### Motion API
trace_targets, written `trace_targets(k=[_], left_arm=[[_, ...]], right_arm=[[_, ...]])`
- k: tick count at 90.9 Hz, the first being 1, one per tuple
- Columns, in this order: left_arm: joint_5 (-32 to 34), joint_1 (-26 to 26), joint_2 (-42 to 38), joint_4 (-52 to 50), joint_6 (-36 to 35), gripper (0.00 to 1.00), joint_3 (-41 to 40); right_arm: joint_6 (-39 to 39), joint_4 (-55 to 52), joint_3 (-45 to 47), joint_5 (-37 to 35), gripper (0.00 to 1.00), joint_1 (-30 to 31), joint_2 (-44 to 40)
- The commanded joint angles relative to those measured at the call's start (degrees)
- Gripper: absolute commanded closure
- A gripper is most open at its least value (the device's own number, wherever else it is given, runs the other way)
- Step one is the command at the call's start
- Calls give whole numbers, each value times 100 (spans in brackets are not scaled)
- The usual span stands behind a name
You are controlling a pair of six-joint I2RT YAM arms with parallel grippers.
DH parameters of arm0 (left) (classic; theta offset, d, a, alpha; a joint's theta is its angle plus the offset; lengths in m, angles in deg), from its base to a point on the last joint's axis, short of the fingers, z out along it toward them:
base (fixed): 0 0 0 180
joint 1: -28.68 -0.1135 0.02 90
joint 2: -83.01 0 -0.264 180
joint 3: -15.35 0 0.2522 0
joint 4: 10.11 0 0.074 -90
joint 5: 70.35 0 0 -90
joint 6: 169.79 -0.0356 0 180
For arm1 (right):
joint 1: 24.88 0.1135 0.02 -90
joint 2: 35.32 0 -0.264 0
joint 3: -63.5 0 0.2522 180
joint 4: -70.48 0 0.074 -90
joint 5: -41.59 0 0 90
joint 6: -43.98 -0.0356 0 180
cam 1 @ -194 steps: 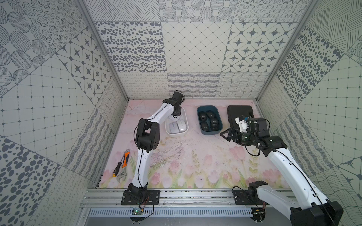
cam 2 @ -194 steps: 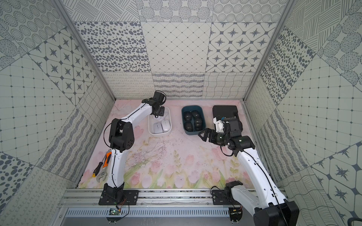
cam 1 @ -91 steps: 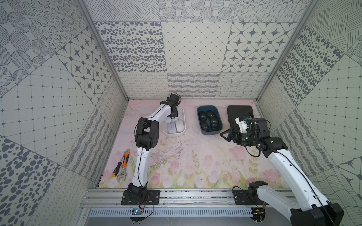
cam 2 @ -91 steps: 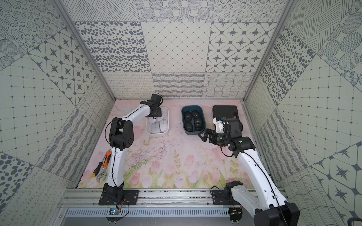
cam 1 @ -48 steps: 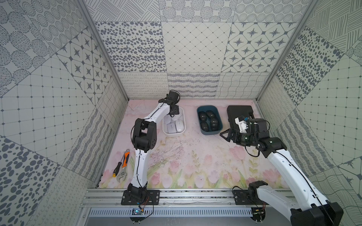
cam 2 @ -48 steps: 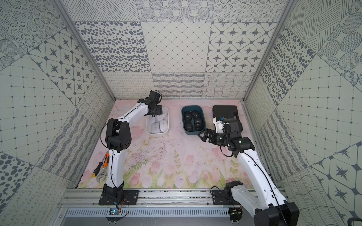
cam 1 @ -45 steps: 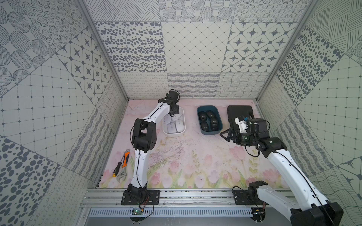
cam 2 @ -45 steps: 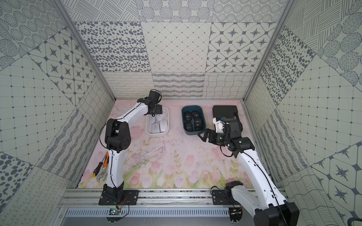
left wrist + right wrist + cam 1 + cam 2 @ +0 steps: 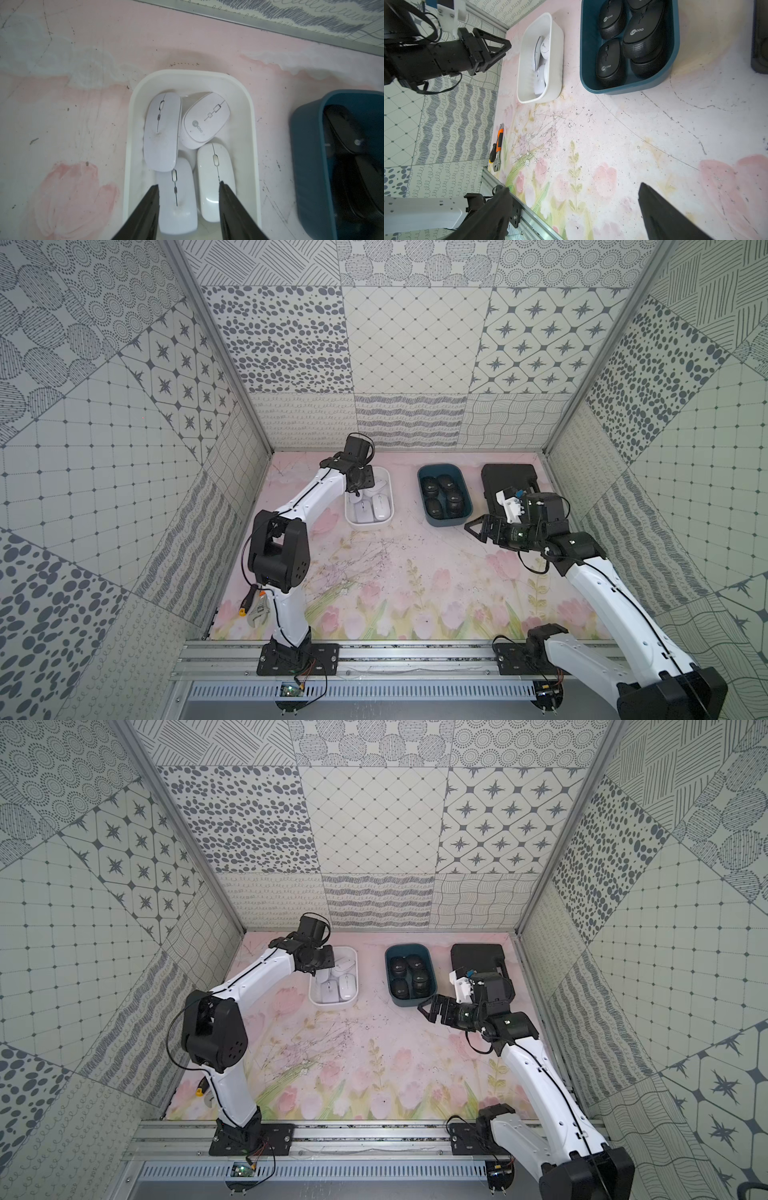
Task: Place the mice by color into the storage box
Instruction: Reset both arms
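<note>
The left pincer (image 9: 188,185) hangs spread and empty over the white tub (image 9: 193,73) of mice (image 9: 162,128); the right pincer (image 9: 575,187), well apart, gapes.

White mice (image 9: 205,178) glossy smooth plastic; long white mouse (image 9: 162,133) duller, scuffed. White tub (image 9: 193,73) smooth satin plastic; teal tub (image 9: 305,145) smooth plastic, slightly matt. Black mice (image 9: 610,60) matt plastic, ribbed sides. Tabletop (image 9: 612,135) printed floral sheet, scratched, worn, gritty. Near rail (image 9: 415,655) bare brushed metal. Black case (image 9: 507,479) matt, hard-looking.
</note>
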Motion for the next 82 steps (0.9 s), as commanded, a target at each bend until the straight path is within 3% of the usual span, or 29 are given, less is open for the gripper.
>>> trace_targets(k=[1,9,16,30,45,53,64,77,82], left_arm=[[-1058,22,-1309,1208,-84,30,-1242],[-933,11,-2229,1395,-262,10,-1963],[-845,-40,-2980,1530,-446,2,-2509],[-609,-260,-4128,1744,-687,1,-3206],[-410,-728,-4756,2131,-889,1,-3743],[-257,-1072,-4887,2794,-943,1,-4277],[-16,-1531,-4780,4550,-1146,1,-5378],[191,-1758,-4056,6265,-1560,1,-6446],[299,-1774,-3585,6515,-1630,1,-6556]], right_arm=[[147,148,-102,-353,1,78,83],[244,163,-180,-754,1,79,209],[345,264,-174,-1214,1,46,338],[414,910,-55,-1544,1,-445,490],[629,1664,22,-2175,1,-1320,669],[629,2458,292,-2531,1,-1682,839],[1010,4075,1076,-2972,1,-1748,1209],[1624,6905,2459,-3212,1,-1521,1577],[1941,7109,2506,-3456,1,-1344,1827]])
